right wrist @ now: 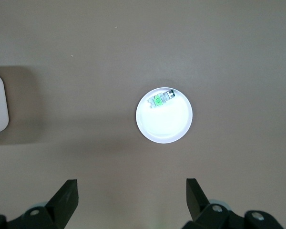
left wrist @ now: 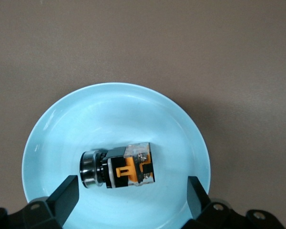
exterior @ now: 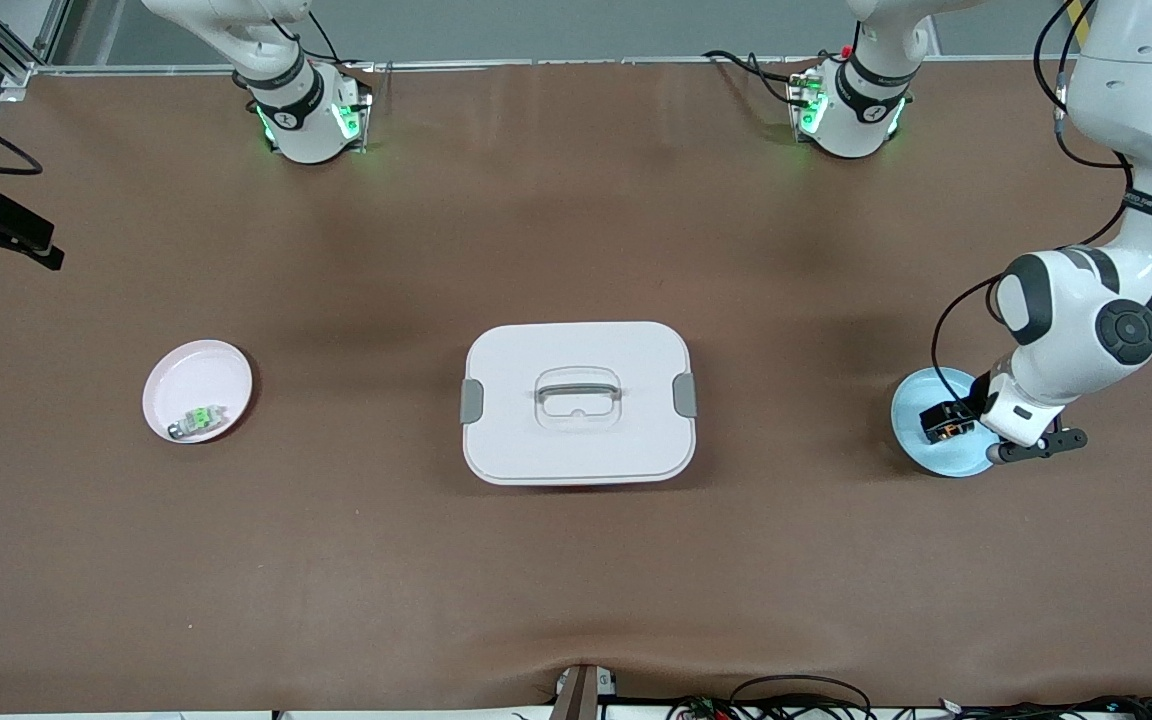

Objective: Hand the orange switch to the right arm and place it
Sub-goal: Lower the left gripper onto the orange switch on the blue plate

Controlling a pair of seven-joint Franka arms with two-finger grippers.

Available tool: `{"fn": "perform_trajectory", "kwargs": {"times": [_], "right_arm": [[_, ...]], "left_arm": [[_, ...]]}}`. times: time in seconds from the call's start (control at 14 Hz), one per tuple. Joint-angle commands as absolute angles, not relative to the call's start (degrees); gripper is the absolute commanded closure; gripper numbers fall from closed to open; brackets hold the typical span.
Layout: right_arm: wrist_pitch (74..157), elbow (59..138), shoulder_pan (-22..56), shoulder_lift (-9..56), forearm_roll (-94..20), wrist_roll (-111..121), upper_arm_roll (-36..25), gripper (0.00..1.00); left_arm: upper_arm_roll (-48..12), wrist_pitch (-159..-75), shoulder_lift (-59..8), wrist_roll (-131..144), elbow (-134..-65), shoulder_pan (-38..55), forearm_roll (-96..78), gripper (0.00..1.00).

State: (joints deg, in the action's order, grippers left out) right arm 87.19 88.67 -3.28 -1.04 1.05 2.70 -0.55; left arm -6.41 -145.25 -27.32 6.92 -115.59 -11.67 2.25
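Note:
The orange switch [exterior: 941,420], a small black block with an orange middle and a metal ring at one end, lies on its side in a light blue dish [exterior: 936,462] at the left arm's end of the table. My left gripper [exterior: 976,422] hangs low over this dish, open and empty. In the left wrist view the switch [left wrist: 119,169] lies on the dish [left wrist: 114,112] just ahead of the gap between the gripper's [left wrist: 132,191] fingers, apart from both. My right gripper [right wrist: 132,191] is open and empty, high above the table near the pink dish.
A pink dish [exterior: 186,372] at the right arm's end holds a pale switch with a green middle [exterior: 198,420]; both show in the right wrist view [right wrist: 164,126]. A white lidded box with a handle [exterior: 576,400] stands mid-table.

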Motion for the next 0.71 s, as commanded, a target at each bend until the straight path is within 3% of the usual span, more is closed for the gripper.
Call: {"fn": "perform_trajectory", "kwargs": {"times": [0.0,0.64], "right_arm": [[86.92,87.98,-3.25,-0.88,1.49,2.37,-0.35,0.0],[86.92,87.98,-3.25,-0.88,1.49,2.37,-0.35,0.0]], "left_arm": [[-6.59,-145.99,-27.33,7.12,-115.49,-11.95,2.99,0.0],[-5.36,-146.6,-29.61,7.12,-114.79,-12.22,2.99,0.0]]}}
